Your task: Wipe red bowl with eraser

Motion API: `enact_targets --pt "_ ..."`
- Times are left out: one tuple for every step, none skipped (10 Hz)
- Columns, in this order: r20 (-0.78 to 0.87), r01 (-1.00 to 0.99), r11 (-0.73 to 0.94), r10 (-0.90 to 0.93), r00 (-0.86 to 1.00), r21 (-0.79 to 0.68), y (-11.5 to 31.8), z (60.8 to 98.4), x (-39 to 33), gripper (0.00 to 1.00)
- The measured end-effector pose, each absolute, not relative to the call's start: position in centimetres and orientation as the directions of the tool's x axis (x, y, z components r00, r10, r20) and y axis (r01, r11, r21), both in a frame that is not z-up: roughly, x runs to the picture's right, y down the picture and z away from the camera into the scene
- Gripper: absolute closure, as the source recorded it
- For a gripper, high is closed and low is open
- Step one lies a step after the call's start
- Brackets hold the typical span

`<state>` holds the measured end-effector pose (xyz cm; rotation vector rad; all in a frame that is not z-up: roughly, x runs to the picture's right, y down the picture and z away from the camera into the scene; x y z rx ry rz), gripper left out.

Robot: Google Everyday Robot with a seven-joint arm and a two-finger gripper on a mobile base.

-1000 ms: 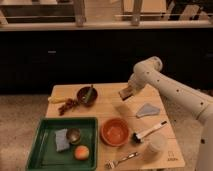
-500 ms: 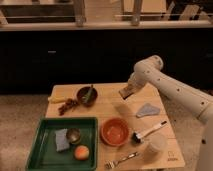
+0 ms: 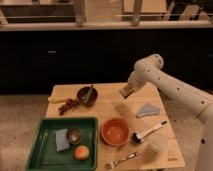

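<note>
The red bowl stands empty on the wooden table, near its front middle. My gripper hangs over the back of the table, above and behind the bowl. It is shut on the eraser, a small tan block held tilted in the air, well apart from the bowl. The white arm reaches in from the right.
A dark brown bowl stands at the back left beside red bits. A blue-grey cloth, a brush, a white cup and a fork lie to the right and front. A green tray holds a metal cup, an orange and a sponge.
The arm's elbow has risen slightly. The gripper with the eraser has barely moved, and everything on the table is where it was.
</note>
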<state>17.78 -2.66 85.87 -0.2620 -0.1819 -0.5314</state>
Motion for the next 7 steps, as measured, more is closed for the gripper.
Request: enact_targets --pt "0.238 0.528 0.826 -0.483 0.843 -0.195 -2.8 85.8 17.8 0.96" --pt "0.241 0.537 0.821 -0.491 0.837 -0.194 -2.7 85.7 17.7 0.96" --pt "0.249 0.549 0.812 -0.501 0.829 -0.197 -2.3 85.2 17.2 0.96" --pt "0.262 0.564 0.802 -0.512 0.818 -0.196 -1.8 84.6 16.3 0.96" --pt "0.277 0.580 0.791 -0.523 0.806 -0.194 -1.2 84.0 15.1 0.96" --pt "0.299 0.601 0.776 -0.537 0.789 -0.191 -0.5 83.3 13.7 0.96" --pt "0.311 0.619 0.763 -0.551 0.774 -0.189 0.0 82.7 13.1 0.96"
